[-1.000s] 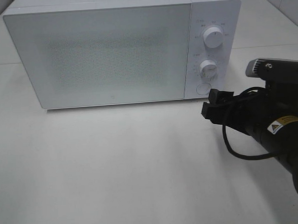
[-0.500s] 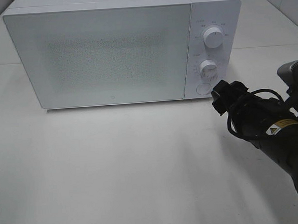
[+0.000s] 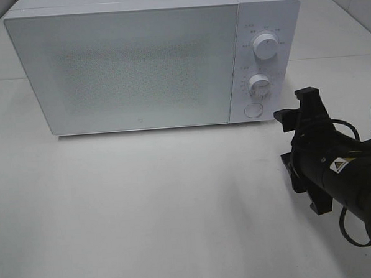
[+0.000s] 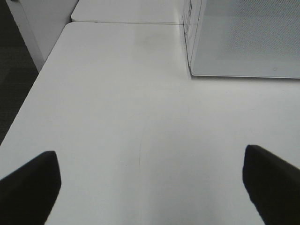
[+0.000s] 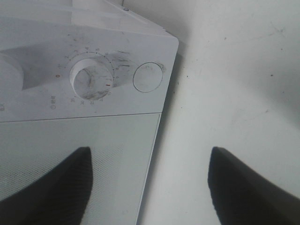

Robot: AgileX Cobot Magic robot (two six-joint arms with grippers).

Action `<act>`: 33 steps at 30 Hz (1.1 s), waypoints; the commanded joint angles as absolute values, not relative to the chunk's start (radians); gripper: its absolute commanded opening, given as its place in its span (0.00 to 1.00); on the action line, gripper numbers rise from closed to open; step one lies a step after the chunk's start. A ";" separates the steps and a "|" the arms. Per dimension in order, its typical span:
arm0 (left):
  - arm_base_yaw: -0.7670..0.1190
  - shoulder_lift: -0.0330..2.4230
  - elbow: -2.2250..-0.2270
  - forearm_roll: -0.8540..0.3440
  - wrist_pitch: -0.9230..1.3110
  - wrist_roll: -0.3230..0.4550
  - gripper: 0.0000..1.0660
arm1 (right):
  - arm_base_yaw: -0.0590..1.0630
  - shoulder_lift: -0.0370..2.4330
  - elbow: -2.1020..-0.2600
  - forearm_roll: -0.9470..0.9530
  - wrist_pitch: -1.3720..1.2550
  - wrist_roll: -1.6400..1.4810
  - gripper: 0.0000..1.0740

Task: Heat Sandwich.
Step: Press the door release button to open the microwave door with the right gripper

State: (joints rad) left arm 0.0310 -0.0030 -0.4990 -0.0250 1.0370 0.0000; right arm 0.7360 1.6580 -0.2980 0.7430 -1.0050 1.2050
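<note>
Exterior high view: white microwave (image 3: pixel 156 62), speckled door shut, two round dials (image 3: pixel 266 47).

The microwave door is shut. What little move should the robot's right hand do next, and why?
Probably ease the right gripper forward and push the round button beside the lower dial. The door is closed, so nothing can go in yet. The open, empty gripper points at that button without touching it, and the button looks like the door release.
</note>
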 commanded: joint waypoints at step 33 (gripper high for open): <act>0.035 -0.027 -0.494 -0.030 1.027 0.000 0.95 | 0.732 1.790 -0.390 0.734 -0.955 1.346 0.01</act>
